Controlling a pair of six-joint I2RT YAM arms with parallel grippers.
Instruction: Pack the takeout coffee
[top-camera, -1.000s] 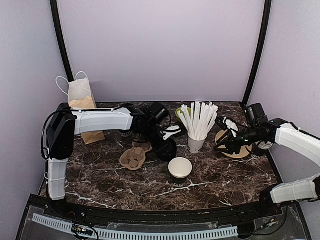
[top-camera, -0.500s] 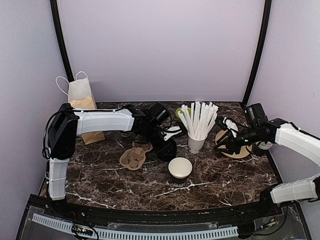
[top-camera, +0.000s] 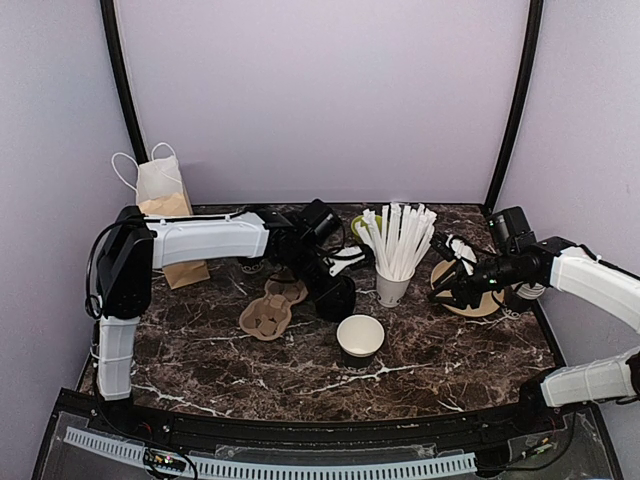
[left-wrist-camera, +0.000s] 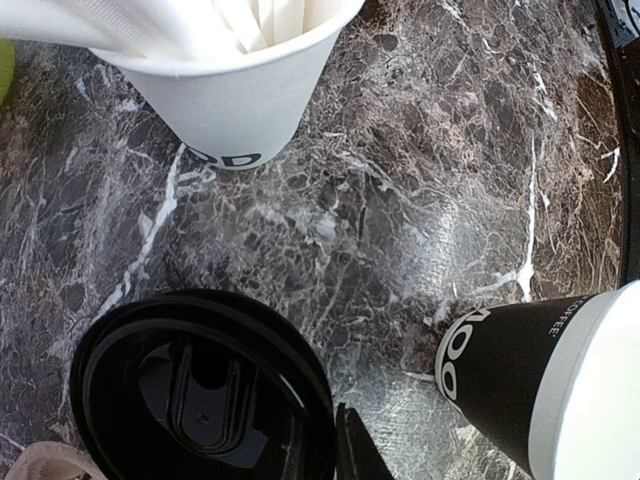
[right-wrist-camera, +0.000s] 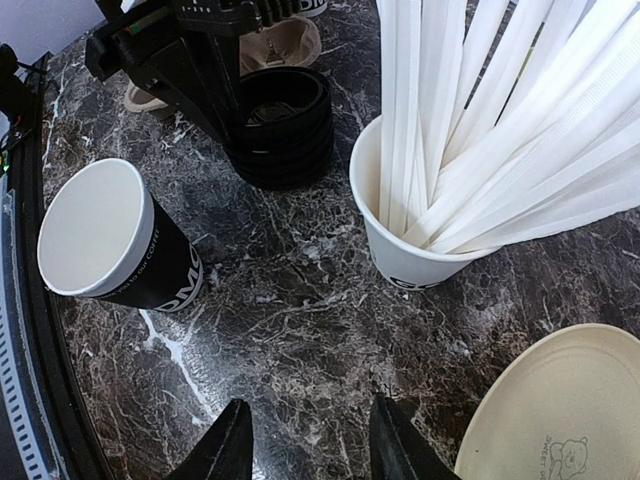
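Heads up: left gripper (top-camera: 325, 278) is at the lid stack (left-wrist-camera: 200, 390), can't tell if clamped or apart, so you risk lifting 2+ lids or none; lidless coffee cup (top-camera: 360, 335) stands near-right of it, right gripper (right-wrist-camera: 312, 440) apart, empty.

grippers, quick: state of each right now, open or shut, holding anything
left gripper: down at the lids; open or shut cannot be told
right gripper: open, holding nothing
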